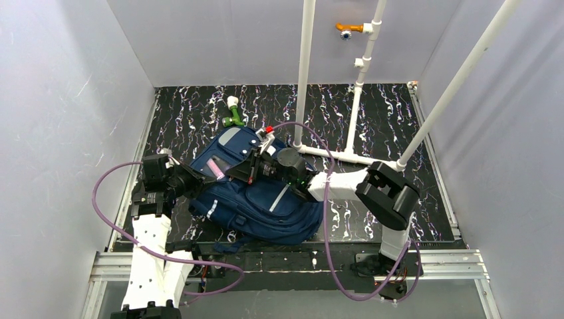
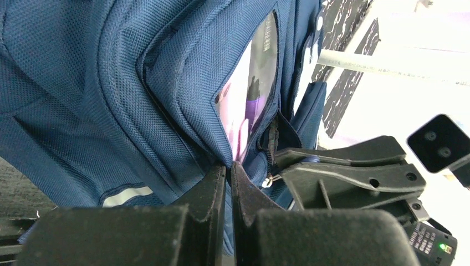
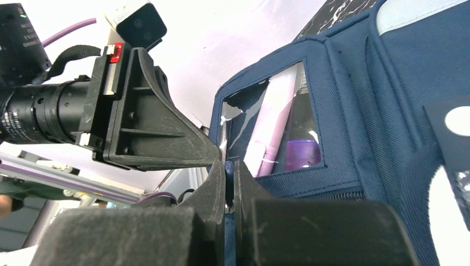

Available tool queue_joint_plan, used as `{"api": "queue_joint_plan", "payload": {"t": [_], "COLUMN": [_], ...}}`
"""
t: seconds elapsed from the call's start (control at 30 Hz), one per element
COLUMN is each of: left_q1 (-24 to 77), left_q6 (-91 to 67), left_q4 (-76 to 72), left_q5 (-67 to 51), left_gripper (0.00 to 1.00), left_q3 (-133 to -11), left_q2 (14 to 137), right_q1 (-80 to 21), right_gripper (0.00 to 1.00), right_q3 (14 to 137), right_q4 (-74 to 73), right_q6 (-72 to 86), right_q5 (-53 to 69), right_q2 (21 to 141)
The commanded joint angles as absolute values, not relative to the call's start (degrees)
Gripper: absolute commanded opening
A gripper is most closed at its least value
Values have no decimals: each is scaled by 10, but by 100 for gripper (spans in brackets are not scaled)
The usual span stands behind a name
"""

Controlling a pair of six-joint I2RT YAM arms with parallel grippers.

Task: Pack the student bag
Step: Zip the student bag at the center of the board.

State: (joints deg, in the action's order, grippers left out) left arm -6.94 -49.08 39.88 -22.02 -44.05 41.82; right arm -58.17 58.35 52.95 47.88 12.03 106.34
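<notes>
The student bag (image 1: 266, 203), navy with grey stripes, lies on the dark table between the arms. Its clear front pocket window (image 1: 218, 166) shows a pink tube (image 3: 271, 119) and a purple item (image 3: 303, 154). My left gripper (image 1: 193, 181) is at the bag's left edge, shut on the blue fabric at the pocket's corner (image 2: 228, 172). My right gripper (image 1: 247, 169) reaches in from the right, shut on a thin blue strip of the bag at the pocket's edge (image 3: 229, 166). The two grippers sit close together, almost touching. A small metal zip pull (image 2: 269, 180) hangs between them.
A green-and-white object (image 1: 233, 111) lies behind the bag. A white pipe frame (image 1: 306, 73) stands on the table at the back right, with an orange fitting (image 1: 347, 28) high on it. Grey walls close in the left, right and back.
</notes>
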Motion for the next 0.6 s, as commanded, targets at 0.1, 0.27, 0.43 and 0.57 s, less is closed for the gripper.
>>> {"api": "queue_joint_plan", "payload": {"t": [0.1, 0.27, 0.43, 0.57], "left_q1": [-83, -82, -82, -82], "left_q6": [-450, -436, -412, -404], "left_q4": [473, 477, 454, 446], "left_q5": [-134, -134, -191, -272], "left_gripper": [0, 0, 0, 36], "left_q3": [-429, -427, -411, -411], "left_q2": [398, 391, 391, 385], "right_q1": [-532, -532, -549, -561], "right_gripper": [1, 1, 1, 1], "right_q3": [578, 557, 621, 607], "right_q4": [461, 480, 548, 567], "right_q6": [277, 283, 291, 344], "right_q5": [-71, -142, 67, 83], "right_q2": [980, 968, 1033, 1026]}}
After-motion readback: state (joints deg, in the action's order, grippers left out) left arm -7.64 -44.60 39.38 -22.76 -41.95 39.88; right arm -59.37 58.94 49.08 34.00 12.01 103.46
